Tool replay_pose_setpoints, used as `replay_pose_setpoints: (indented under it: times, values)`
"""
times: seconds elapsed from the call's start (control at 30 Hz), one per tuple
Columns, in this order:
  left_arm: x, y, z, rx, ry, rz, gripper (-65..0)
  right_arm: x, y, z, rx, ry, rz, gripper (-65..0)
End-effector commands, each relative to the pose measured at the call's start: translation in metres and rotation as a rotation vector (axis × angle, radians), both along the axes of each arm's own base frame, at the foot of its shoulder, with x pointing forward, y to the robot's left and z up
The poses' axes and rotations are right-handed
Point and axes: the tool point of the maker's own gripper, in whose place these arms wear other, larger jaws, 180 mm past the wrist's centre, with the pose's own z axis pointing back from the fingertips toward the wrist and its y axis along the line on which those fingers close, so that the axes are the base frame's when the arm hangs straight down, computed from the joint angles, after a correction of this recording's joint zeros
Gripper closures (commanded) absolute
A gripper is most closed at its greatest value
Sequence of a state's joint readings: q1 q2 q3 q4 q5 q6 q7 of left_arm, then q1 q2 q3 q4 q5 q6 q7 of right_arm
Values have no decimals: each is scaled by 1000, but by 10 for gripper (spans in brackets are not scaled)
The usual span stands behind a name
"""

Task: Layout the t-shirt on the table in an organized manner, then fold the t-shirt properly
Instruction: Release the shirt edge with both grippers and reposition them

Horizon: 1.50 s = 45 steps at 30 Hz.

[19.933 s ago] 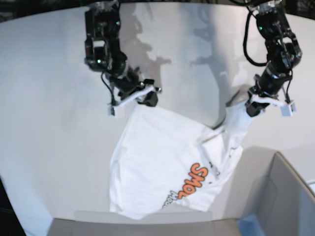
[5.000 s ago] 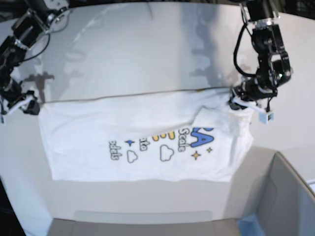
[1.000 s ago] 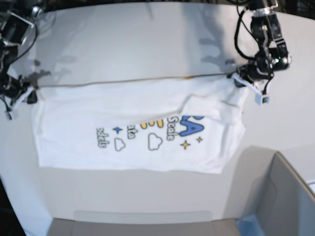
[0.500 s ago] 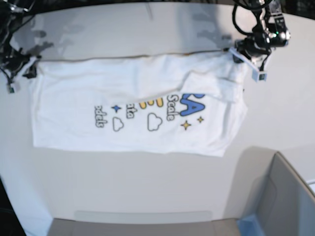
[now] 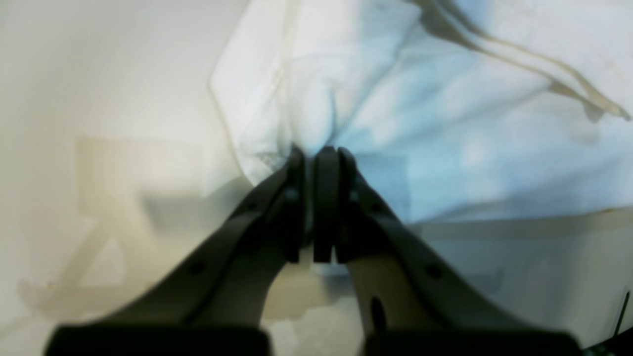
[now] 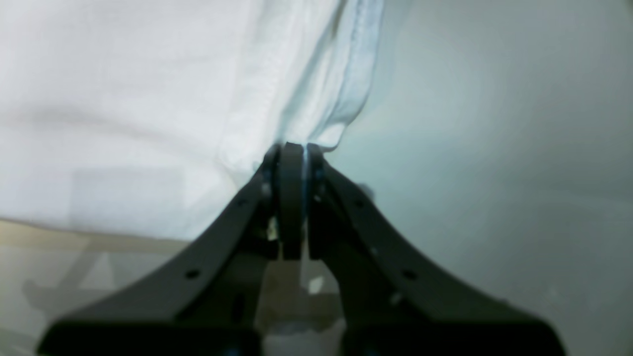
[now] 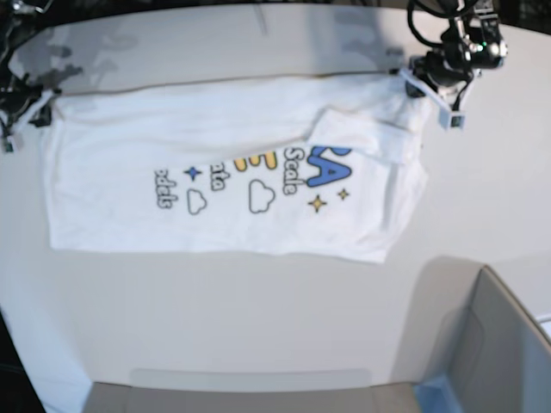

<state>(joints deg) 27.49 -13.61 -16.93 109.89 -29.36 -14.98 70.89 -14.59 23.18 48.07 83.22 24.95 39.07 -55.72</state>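
A white cloth short-sleeved t-shirt (image 7: pixel 224 185) with blue and yellow lettering, outlined clouds and small stars on its upward face lies spread across the large, smooth white surface (image 7: pixel 258 318), stretched sideways between two black robot arms. In the base view the garment runs nearly the full width between them, its far edge pulled into a fairly straight line and its near edge lying flat on the surface.

The left claw (image 5: pixel 316 158), seen at the right of the base view (image 7: pixel 428 83), is clamped together on a bunched corner of the shirt; its wrist camera shows the dark fingers (image 5: pixel 292 198) pressed tight with white fabric gathered at their tips and a seamed edge trailing off to the upper right. Near that corner a flap of cloth (image 7: pixel 366 133) is folded over the print, covering the upper part of the lettering.

The right claw (image 6: pixel 293 151), at the far left of the base view (image 7: pixel 19 120), is likewise clamped together on the opposite corner, its tips pinching a hemmed edge of the shirt that hangs in soft folds above the pale surface.

The printed text reads upside down and sideways from the base camera. A grey open-topped bin (image 7: pixel 499 344) stands at the lower right corner, well apart from the shirt.
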Motion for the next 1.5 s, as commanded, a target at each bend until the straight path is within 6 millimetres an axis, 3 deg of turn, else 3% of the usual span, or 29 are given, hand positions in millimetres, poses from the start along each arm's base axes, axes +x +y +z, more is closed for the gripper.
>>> replay_pose_setpoints:
  times: [0.0, 0.07, 0.23, 0.33, 0.47, 0.67, 0.87, 1.03, 1.3, 1.4, 1.47]
  values:
    - [-10, 3, 1, 24, 41, -13, 0, -3, -10, 6, -47, 24, 19, 0]
    - [-6, 1, 8, 29, 30, -20, 0, -2, -9, 7, -48, 21, 21, -3]
    - [-2, -3, 20, 36, 15, -42, -125, 4, -5, 22, -85, -17, 49, -145]
    - [-2, -4, 21, 35, 13, -43, -173, 7, -1, 31, -107, -39, 72, -188]
    - [-1, -4, 22, 36, 9, -45, -181, 8, -2, 38, -125, -55, 75, -189]
    - [0, -3, 23, 39, 6, -45, -182, 5, -26, 59, -164, -108, -2, -189]
    - [10, -3, 27, 40, -19, -45, -183, 13, -20, 75, -199, -149, 28, -189]
    - [12, -3, 27, 40, -23, -45, -183, 27, 6, 86, -186, -227, 50, -189]
    - [18, -3, 30, 40, -39, -45, -183, 52, 91, 72, -106, -242, 264, -189]
    - [18, -1, 30, 46, -38, -46, -183, 60, 106, 77, -84, -278, 276, -181]
    - [18, 5, 31, 56, -40, -27, -183, 63, 111, 79, -79, -289, 284, -134]
